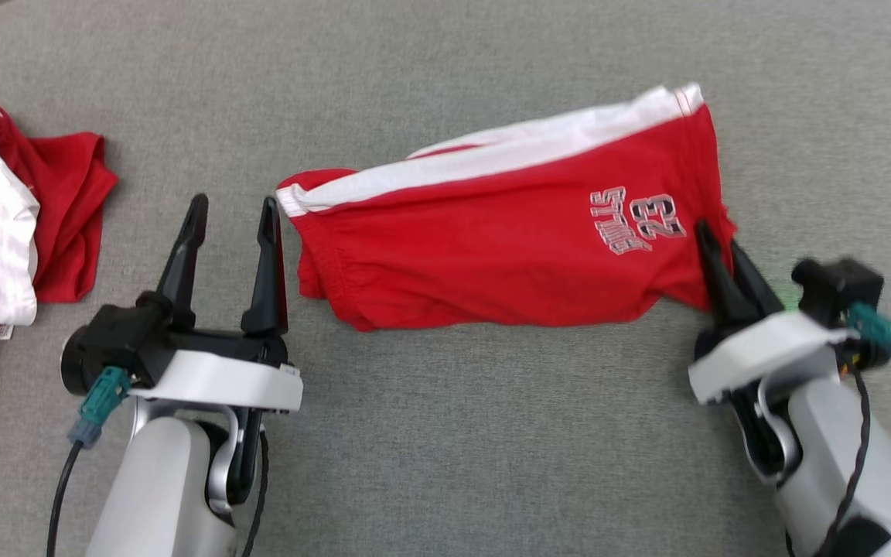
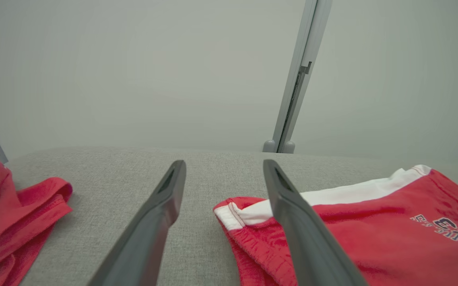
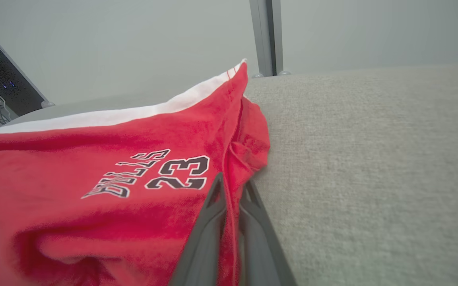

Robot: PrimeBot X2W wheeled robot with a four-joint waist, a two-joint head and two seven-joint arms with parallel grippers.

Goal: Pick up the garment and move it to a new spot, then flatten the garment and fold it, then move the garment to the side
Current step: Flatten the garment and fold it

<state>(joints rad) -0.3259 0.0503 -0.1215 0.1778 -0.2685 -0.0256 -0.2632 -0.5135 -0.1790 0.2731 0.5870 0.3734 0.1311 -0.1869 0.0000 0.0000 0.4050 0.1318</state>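
Red shorts [image 1: 492, 240] lie across the middle of a grey surface [image 1: 445, 433], with one of your grippers at each end.
Your right gripper [image 1: 716, 236] has its fingers pinched together on the shorts' right edge, just beside the "23" print [image 1: 656, 216], with a strip of red cloth caught between them. Your left gripper [image 1: 234, 203] has its fingers spread wide and holds nothing. Its right finger is just beside the shorts' left end; you cannot tell whether it touches. A pile of red and white clothes [image 1: 66, 186] lies well to the left.
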